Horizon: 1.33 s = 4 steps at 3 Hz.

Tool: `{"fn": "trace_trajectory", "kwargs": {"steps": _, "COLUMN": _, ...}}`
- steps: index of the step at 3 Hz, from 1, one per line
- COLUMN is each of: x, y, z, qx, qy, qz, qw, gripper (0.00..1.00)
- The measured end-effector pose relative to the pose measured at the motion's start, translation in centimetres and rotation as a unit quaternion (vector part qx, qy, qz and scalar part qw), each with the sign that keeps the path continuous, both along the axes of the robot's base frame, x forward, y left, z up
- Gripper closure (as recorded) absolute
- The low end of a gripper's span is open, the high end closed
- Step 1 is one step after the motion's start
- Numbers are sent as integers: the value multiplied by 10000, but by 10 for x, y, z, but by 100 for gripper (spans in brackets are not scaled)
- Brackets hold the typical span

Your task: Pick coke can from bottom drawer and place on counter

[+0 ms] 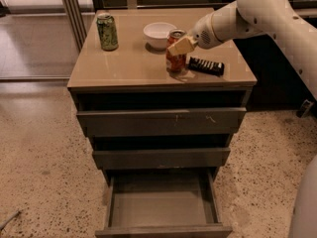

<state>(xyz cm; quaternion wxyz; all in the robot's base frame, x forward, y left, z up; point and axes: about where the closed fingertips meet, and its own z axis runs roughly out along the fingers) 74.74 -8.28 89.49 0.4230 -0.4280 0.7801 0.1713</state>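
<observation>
The coke can (175, 59), red-orange with a silver top, stands upright on the tan counter (129, 66), right of centre, between a white bowl and a black snack bar. My gripper (181, 45) reaches in from the upper right on the white arm and sits at the can's upper right side, overlapping it. The bottom drawer (162, 206) is pulled open at the foot of the cabinet, and the part of its grey tray that shows holds nothing.
A green patterned can (107, 31) stands at the counter's back left. A white bowl (159, 34) sits behind the coke can and a black snack bar lies to its right. The two upper drawers (161, 123) are slightly ajar. The floor is speckled.
</observation>
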Motion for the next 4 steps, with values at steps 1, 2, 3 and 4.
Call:
{"fn": "trace_trajectory", "kwargs": {"steps": 1, "x": 8, "y": 0, "z": -4, "qx": 138, "qy": 67, "qz": -77, "qw": 9999, "gripper": 100}}
{"fn": "trace_trajectory", "kwargs": {"steps": 2, "x": 12, "y": 1, "z": -10, "qx": 238, "qy": 159, "qz": -128, "qw": 9995, "gripper": 100}}
{"fn": "trace_trajectory", "kwargs": {"steps": 3, "x": 14, "y": 1, "z": -16, "qx": 269, "qy": 293, "qz": -144, "qw": 9991, "gripper": 100}}
{"fn": "trace_trajectory", "kwargs": {"steps": 4, "x": 14, "y": 1, "z": -16, "qx": 269, "qy": 294, "qz": -144, "qw": 9991, "gripper": 82}}
